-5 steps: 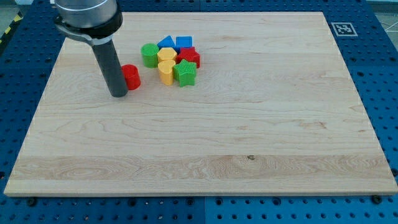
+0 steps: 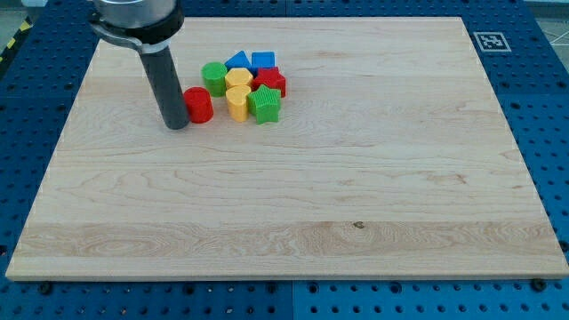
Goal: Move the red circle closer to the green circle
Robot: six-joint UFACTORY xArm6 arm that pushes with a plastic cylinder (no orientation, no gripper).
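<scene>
A pale wooden board [image 2: 293,196] fills most of the view, resting on a blue perforated bench [image 2: 27,80]. I have no claw to open or close, only a straight dark rod; my tip [image 2: 176,125] rests on the board near the top-left corner. It sits against the left side of the red circle [image 2: 198,105], touching it or very nearly so.

The green circle [image 2: 214,78] lies just above and to the right of the red circle, closer to the board's top edge, with a narrow gap between them. The green circle is the left end of a tight cluster: a blue triangle [image 2: 237,61] and a blue block [image 2: 263,61] along the top, a yellow heart [image 2: 238,81] and a yellow block [image 2: 236,103] in the middle, a red star-like block [image 2: 269,83] and a green ridged block [image 2: 265,104] on the right.

In my judgement the task is nearly done, and the risk is overshooting. A push straight toward the right edge would send the red circle into the yellow heart rather than the green circle. Since the circle is round, an off-centre push could let it slip around my tip. Pushing too hard could knock the green circle and scatter the cluster.
</scene>
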